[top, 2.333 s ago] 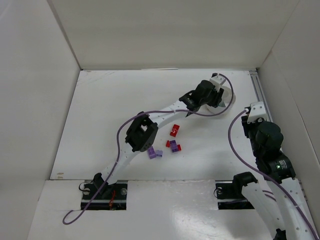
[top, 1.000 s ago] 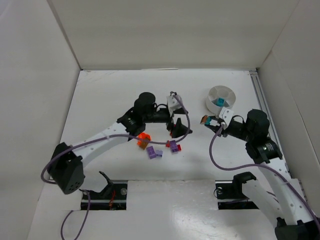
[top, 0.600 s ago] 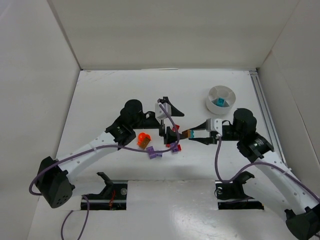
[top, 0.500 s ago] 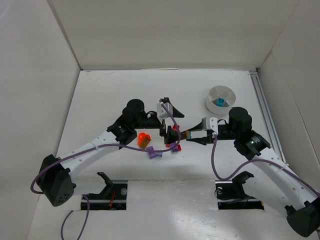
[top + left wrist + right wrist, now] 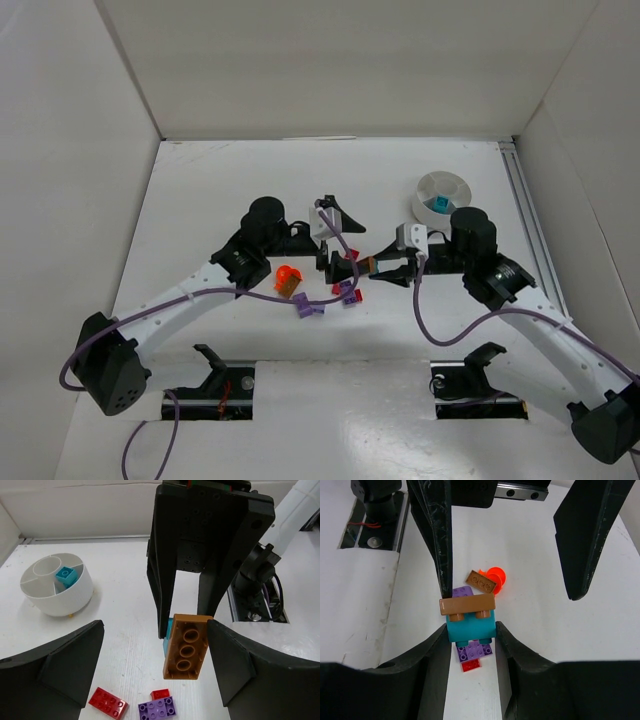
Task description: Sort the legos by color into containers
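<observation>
Teal bricks [image 5: 65, 575] [image 5: 470, 625], two; white dish [image 5: 75, 597], one

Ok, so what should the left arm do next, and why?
Probably close the left gripper on the brown plate and pull it off. The right gripper holds a teal brick with that plate stuck on, and the plate appears to sit inside the open left gripper.

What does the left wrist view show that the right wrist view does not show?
Only the left wrist view shows the white dish, with one teal brick in a compartment. Only the right wrist view shows the orange piece and a loose brown plate next to it. Both show the brown-and-teal stack clamped in the right gripper, and below it a purple brick with a small red one beside it.
</observation>
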Controlling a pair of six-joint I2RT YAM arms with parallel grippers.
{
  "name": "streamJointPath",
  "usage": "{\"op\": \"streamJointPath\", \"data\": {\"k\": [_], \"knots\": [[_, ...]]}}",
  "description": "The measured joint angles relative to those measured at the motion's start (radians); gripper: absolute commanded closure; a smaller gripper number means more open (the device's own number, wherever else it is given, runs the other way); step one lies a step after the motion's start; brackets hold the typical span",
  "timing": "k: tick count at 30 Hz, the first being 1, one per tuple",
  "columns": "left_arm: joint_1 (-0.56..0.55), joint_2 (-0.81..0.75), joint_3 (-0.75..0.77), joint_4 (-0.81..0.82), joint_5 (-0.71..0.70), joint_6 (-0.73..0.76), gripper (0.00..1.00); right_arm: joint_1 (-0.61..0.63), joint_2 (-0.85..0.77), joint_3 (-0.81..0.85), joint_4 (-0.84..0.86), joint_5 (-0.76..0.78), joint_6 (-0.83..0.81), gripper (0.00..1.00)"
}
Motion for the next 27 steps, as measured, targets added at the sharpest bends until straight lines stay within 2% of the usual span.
{"op": "streamJointPath", "data": {"k": [11, 16, 27], "knots": [[-0.013, -0.001, -0.017, -0.179, 0.088, 0.181, 0.2, -0.003, 0.018, 0.058, 0.01, 0.005, 0.005, 0.77], [-0.013, 0.008, -0.016, -0.178, 0.092, 0.18, 0.33, -0.003, 0.018, 0.069, 0.008, 0.005, -0.007, 0.77], [-0.013, 0.047, -0.015, -0.146, 0.056, 0.116, 0.42, 0.011, 0.02, 0.069, -0.043, 0.041, -0.055, 0.77]]}}
